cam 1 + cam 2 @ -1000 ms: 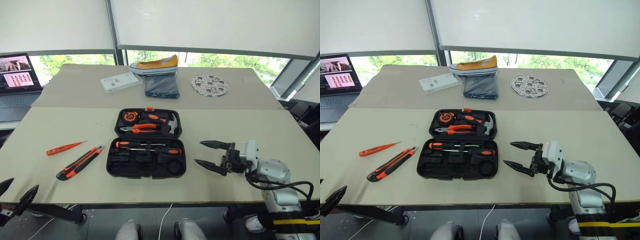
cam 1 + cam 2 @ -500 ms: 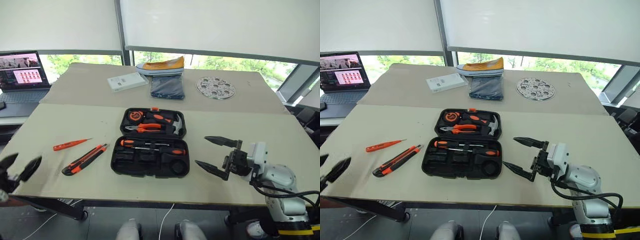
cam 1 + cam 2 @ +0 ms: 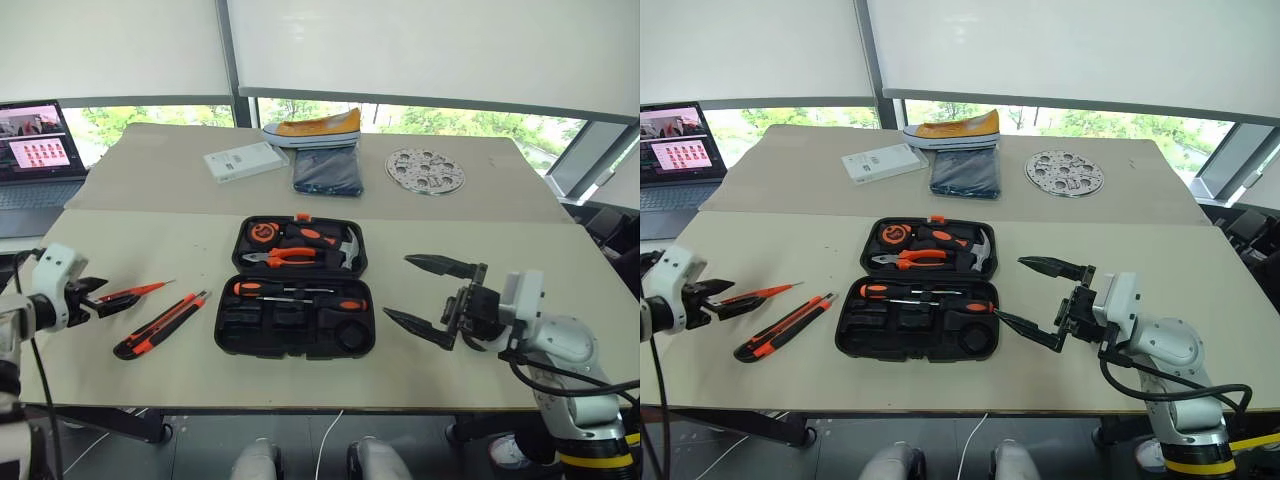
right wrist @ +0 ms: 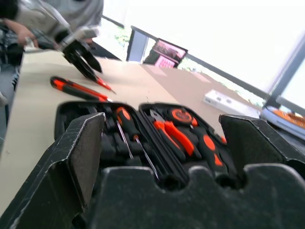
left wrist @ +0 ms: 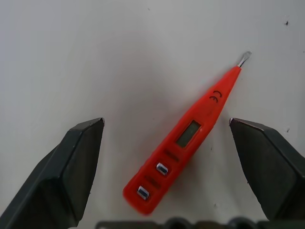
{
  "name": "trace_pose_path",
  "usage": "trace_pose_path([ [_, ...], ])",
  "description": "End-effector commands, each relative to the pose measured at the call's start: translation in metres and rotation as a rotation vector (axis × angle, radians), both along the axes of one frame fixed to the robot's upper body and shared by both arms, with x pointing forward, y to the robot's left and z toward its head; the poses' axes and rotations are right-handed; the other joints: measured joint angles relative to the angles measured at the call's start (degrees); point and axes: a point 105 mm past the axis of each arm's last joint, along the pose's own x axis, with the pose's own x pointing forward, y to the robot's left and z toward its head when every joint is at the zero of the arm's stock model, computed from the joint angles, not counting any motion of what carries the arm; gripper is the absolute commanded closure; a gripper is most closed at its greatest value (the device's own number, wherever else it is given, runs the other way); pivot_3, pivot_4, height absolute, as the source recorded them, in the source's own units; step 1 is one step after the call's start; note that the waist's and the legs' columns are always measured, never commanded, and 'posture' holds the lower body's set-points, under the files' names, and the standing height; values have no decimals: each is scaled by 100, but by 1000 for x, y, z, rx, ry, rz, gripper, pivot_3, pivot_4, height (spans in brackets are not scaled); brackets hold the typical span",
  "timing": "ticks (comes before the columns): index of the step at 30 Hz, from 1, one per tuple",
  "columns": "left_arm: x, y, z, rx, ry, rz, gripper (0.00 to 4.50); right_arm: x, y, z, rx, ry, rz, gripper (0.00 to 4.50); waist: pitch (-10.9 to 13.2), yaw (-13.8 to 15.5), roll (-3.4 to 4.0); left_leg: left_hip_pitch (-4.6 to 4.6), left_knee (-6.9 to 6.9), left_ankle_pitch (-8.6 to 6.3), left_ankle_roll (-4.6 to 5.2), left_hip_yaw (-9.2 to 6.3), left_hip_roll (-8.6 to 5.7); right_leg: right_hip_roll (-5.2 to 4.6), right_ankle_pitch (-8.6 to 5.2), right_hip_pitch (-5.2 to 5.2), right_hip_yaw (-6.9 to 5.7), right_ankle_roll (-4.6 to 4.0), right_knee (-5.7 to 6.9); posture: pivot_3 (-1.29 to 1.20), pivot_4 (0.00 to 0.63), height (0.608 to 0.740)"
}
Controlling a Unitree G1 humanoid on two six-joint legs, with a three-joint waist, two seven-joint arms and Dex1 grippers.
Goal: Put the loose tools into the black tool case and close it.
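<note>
black tool case (image 3: 295,300) open | two screwdrivers (image 3: 298,295) slotted | pliers (image 3: 283,257), hammer (image 3: 345,246)

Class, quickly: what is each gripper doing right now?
Left gripper: open, straddling the slim orange screwdriver, not gripping it.
Right gripper: open, empty.

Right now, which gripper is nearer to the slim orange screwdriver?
Left. The left gripper is open around the slim orange screwdriver without touching it; the right gripper hangs open beyond the black tool case.
</note>
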Motion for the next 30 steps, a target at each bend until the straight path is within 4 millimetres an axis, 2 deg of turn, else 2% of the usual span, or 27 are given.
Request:
trace_pose_path([
  [1,3,-3,-2,5,53,-36,0,-6,5,11,-4,-34,26,38,-1,7,-1,0,0,0,0,0,-2,-1,-1,1,0,2,0,0,150,740],
  [3,2,-7,-11,15,115,-73,0,-7,5,11,-9,-30,25,38,-1,1,-1,1,0,0,1,0,-2,-1,-1,1,3,4,0,0,150,740],
  [6,-4,-3,-19,1,194,-47,685,-9,5,10,-16,-26,20,0,-1,17,-1,4,1,0,1,-1,-5,-3,-3,4,3,7,4,0,150,740],
  [8,-10,-1,-22,-51,238,-22,1438,-10,4,10,-19,-25,19,0,-1,10,-1,8,2,0,2,-1,-5,-3,-4,7,5,9,5,0,150,740],
  [12,-13,4,-23,-83,192,3,2876,-12,5,6,-36,-17,39,0,-2,-21,0,11,2,0,2,-1,-6,-5,-5,9,8,10,6,0,150,740],
  [14,-11,0,-16,-95,98,-51,3622,-13,3,1,-65,-2,62,0,-2,-34,1,12,2,0,2,-2,-5,-5,-5,9,8,10,7,0,150,740],
  [16,-6,-5,0,-160,-29,-81,4050,-11,1,-1,-78,7,67,0,-2,-41,1,11,3,0,2,-3,-5,-7,-5,8,6,10,7,0,150,740],
  [19,1,-3,28,-251,-211,-62,4050,-8,-3,-4,-81,14,61,0,0,-18,-9,8,6,0,3,-5,-4,-7,-4,8,3,9,9,0,150,740],
  [23,-6,-13,51,-255,-280,-194,4050,-9,-9,-9,-104,26,60,0,2,1,-22,5,13,1,4,-8,-5,-8,-3,10,1,10,12,0,150,740],
  [25,-13,-29,63,-298,-262,-320,4050,-8,-17,-11,-128,27,40,0,2,11,-22,3,13,1,4,-8,-6,-8,-3,10,2,12,10,0,150,740],
  [27,-20,-49,64,-259,-226,-471,4050,-5,-26,-10,-138,26,10,0,2,14,-22,2,13,1,4,-6,-6,-8,-2,10,2,12,10,0,150,740],
  [30,-27,-93,65,-166,-178,-709,4050,-5,-35,-11,-159,41,-2,0,3,26,-20,3,13,1,3,-6,-7,-9,-2,11,4,12,9,0,150,740],
])
